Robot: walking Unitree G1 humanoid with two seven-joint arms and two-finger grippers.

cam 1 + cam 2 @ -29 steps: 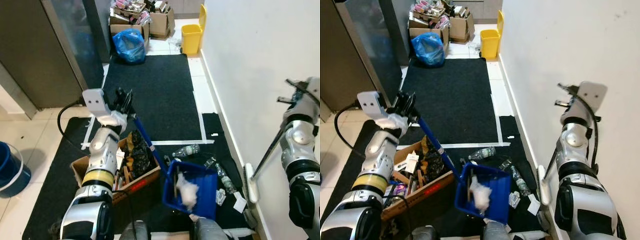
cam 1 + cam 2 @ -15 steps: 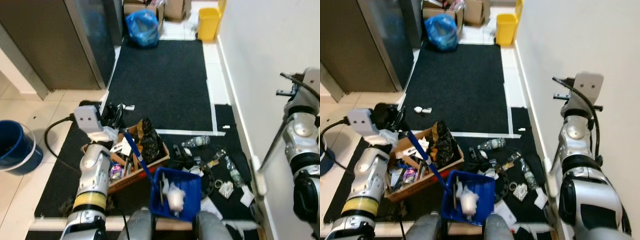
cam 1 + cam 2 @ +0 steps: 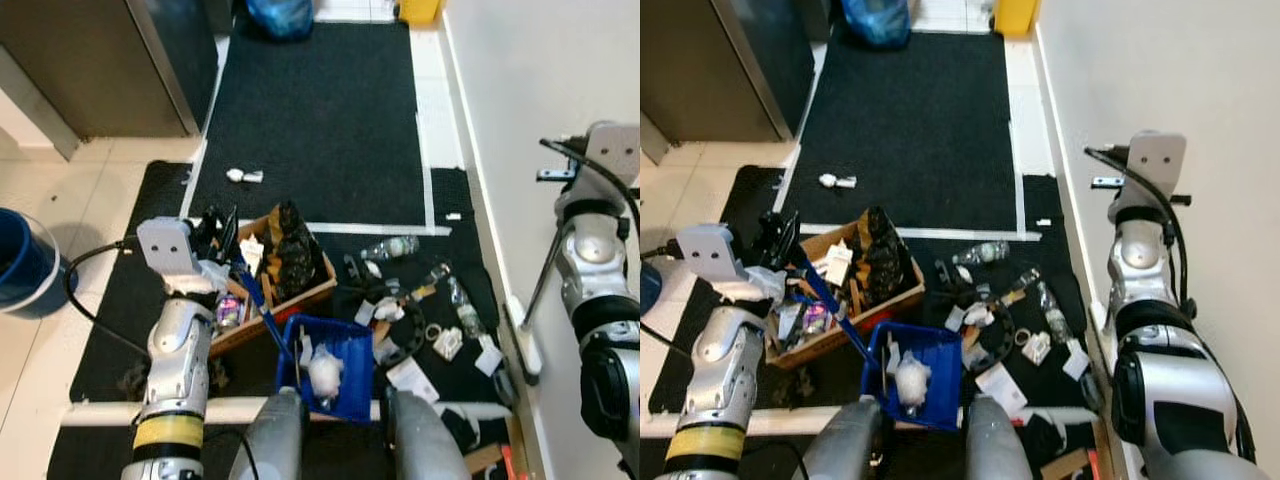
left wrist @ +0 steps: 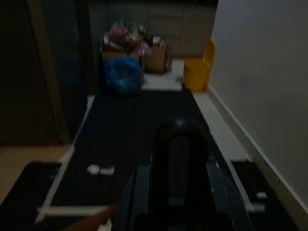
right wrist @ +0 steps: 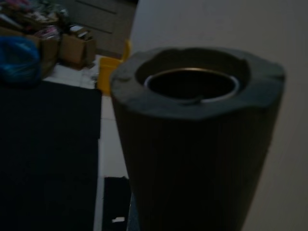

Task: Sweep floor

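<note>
While the view has pulled back, left gripper jaws stay clamped on dustpan handle, right jaws' state unclear.

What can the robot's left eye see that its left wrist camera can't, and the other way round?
Left eye view's own: the blue dustpan with a white wad in it, the cardboard box of junk, the blue bucket, the broom by the wall, and scattered litter. Left wrist view's own: the cardboard boxes stacked at the far end. Both: the long black mat, the small white scrap lying on it, the blue bag, the yellow bin and the white wall.
</note>
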